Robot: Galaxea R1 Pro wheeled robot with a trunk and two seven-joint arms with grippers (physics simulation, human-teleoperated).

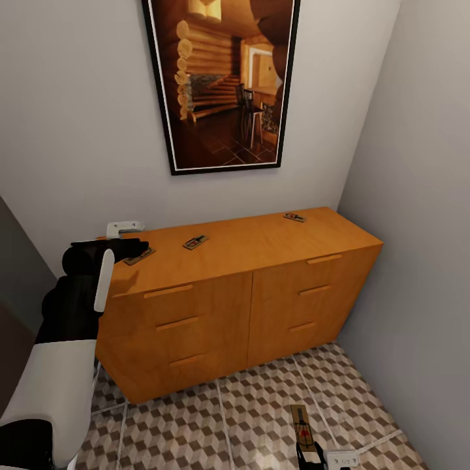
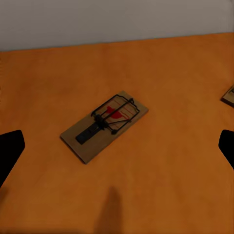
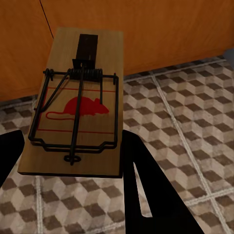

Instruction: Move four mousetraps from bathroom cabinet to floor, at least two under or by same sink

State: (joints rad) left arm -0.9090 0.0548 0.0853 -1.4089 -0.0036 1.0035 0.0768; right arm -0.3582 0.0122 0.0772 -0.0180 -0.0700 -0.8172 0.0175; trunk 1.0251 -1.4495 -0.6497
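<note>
The main risk is on the right: the right pincer [image 3: 73, 161] holds a mousetrap [image 3: 78, 105] by one end only, above the bathroom floor [image 3: 195, 126] in front of the cabinet [image 1: 241, 307], so the board could tip or slip out of the grip and land hard or wrong way up rather than flat on the tiles. In the head view that trap [image 1: 303, 427] shows low down near the right pincer [image 1: 312, 454], clear of the cabinet front. No sink is visible, so whether this spot counts as beside one cannot be judged. On the left, the left pincer [image 2: 117, 151] stands wide open over the cabinet top, with a second mousetrap [image 2: 105, 126] lying flat between and just ahead of its fingertips [image 2: 9, 151], not touched. A careless descent could press on the wire bar or shove the board along the wood. Two more traps [image 1: 195, 242] [image 1: 294, 217] lie further along the top, well apart.
</note>
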